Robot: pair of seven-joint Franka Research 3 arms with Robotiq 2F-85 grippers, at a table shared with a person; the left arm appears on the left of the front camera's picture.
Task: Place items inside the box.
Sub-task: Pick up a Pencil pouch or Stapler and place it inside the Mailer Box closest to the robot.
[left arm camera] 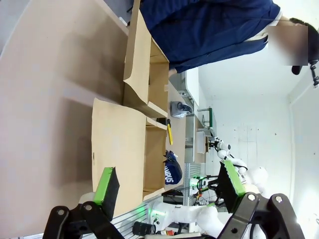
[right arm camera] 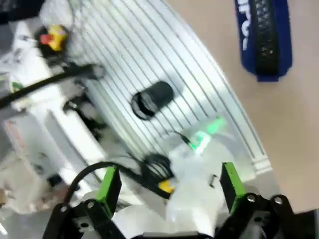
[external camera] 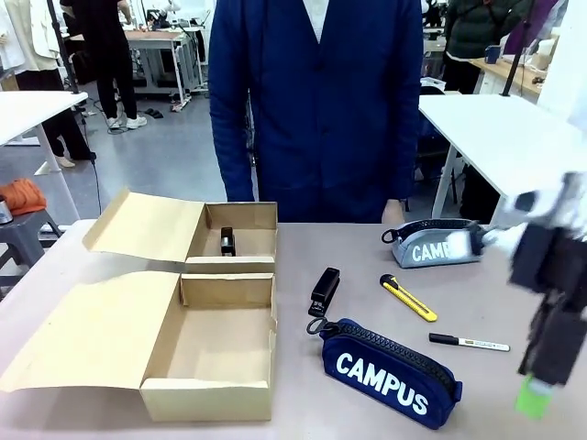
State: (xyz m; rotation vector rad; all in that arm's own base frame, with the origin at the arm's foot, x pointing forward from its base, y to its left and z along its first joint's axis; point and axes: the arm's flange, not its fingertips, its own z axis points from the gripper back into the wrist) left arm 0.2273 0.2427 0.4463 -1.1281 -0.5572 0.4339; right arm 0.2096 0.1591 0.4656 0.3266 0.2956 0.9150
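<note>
Our right end effector (right arm camera: pixel 169 182) hangs with fingers apart, empty; so does the left end effector (left arm camera: pixel 168 183). The navy pouch (external camera: pixel 390 374) lies on the worktop (external camera: pixel 358 247) just left of the right one, with the box (external camera: pixel 206 396) farther left. We judge the pouch soft, light and saggy, so we'd pinch across its middle.

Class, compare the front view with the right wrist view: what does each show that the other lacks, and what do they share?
Front view: the open cardboard box, black stapler, yellow utility knife, marker pen, grey pouch, a person. Right wrist view: a ribbed metal rail, cables, a red-and-yellow button. Both: the navy CAMPUS pouch and the open right claw.
</note>
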